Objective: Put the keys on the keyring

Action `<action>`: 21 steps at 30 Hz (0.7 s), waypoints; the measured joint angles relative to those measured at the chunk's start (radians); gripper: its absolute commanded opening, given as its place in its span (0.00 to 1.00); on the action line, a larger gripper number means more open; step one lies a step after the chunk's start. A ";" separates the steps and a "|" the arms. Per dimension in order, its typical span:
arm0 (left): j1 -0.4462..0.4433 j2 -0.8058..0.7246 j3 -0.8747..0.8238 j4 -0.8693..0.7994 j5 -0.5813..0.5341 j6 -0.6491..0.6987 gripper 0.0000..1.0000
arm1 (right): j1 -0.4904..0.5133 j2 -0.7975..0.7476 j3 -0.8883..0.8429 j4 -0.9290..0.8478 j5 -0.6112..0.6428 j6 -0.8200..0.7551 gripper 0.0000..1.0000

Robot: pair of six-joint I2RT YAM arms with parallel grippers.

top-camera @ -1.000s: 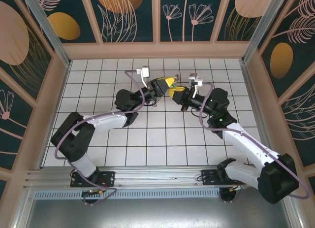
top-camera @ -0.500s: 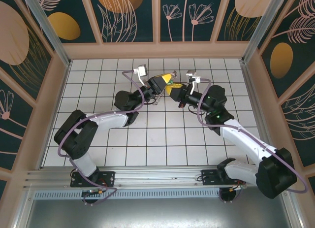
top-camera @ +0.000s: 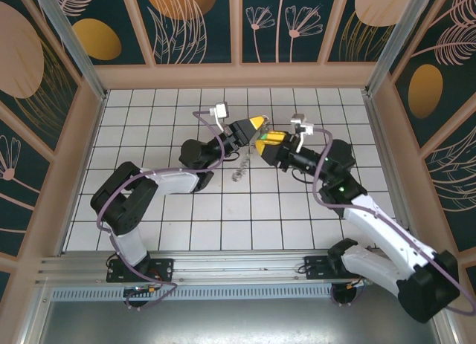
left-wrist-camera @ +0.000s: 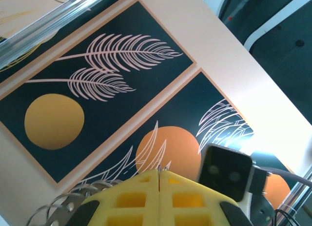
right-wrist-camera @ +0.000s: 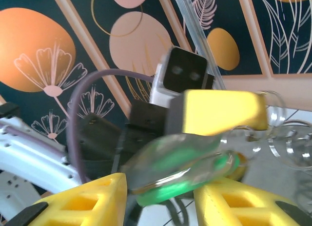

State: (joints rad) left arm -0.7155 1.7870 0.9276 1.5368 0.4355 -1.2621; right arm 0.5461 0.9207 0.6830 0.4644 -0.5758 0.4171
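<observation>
My left pincer (top-camera: 257,122) is clamped shut on the keyring (top-camera: 238,170), which hangs beneath it, while my right pincer (right-wrist-camera: 161,187) stands half open with the green key (right-wrist-camera: 183,170) in its gap, so threading looks finished.

Above the table's (top-camera: 223,218) far middle, the left end effector (top-camera: 256,122) sits just beyond the right end effector (top-camera: 263,143). The keyring (top-camera: 239,169) is just near-left of both; the key (right-wrist-camera: 185,170) lies between the right one's jaws.

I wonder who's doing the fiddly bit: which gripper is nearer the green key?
Right. The green key sits between the fingers of the right gripper; the left gripper is just beyond it.
</observation>
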 measured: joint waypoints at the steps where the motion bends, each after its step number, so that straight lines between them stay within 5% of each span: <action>1: 0.000 0.002 0.000 0.000 0.000 0.000 0.00 | 0.000 -0.029 -0.007 -0.011 0.005 0.000 0.42; 9: 0.000 0.002 0.000 0.001 0.000 0.000 0.00 | -0.071 -0.173 -0.025 -0.081 0.058 0.002 0.41; 21: 0.000 0.002 0.000 0.000 0.011 0.000 0.00 | -0.119 -0.050 0.010 -0.036 0.075 0.069 0.29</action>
State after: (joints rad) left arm -0.7155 1.7893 0.9276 1.5372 0.4465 -1.2621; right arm 0.4271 0.8703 0.6933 0.4282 -0.5011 0.4862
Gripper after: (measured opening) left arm 0.045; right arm 0.290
